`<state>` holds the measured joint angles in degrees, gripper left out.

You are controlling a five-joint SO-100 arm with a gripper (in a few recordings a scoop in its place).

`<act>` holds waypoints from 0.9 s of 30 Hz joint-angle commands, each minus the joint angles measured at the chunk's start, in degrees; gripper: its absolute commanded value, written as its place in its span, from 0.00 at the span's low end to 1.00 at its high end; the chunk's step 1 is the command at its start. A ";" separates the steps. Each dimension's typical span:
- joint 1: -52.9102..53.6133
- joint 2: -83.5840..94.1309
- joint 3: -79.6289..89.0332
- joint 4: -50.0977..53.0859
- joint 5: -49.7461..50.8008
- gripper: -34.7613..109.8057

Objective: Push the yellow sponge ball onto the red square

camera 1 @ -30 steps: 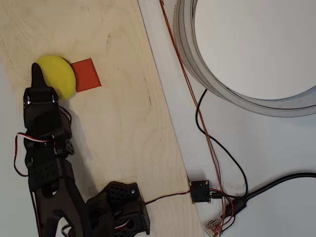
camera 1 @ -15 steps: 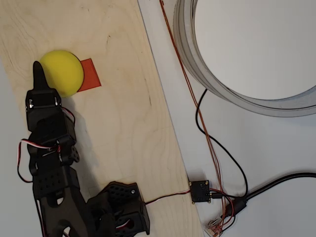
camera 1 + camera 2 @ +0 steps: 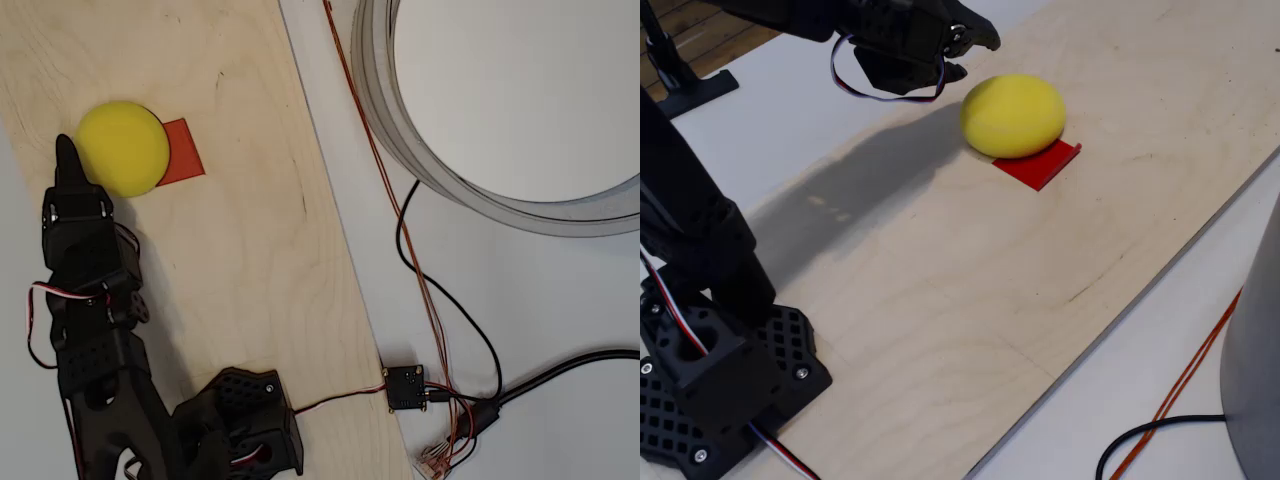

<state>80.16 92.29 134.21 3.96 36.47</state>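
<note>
1. The black gripper [image 3: 67,158] is at the left side of the yellow ball [image 3: 122,147] in the overhead view. Its tip looks like one thin point, but the fingers are open, and it holds nothing.
2. In the fixed view the gripper [image 3: 975,38] hangs just beside the ball [image 3: 1012,115], up and to the left of it. I cannot tell if they touch.
3. The ball sits on the wooden board [image 3: 230,250]. It covers the left part of the red square [image 3: 184,152], and the rest of the square sticks out to the right of the ball.
4. The ball looks soft, light and squishy. I think it will roll easily and may roll too far.
5. It needs no grabbing. A slow, gentle push on the ball's left side, at its middle, should move it onto the square.
6. Far to the right of the ball are thin wires [image 3: 400,230] and a big grey ring [image 3: 400,140].
</note>
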 commanded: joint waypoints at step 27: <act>7.56 -5.89 -4.22 -3.78 -0.79 0.35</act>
<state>86.13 85.69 131.13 0.88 35.33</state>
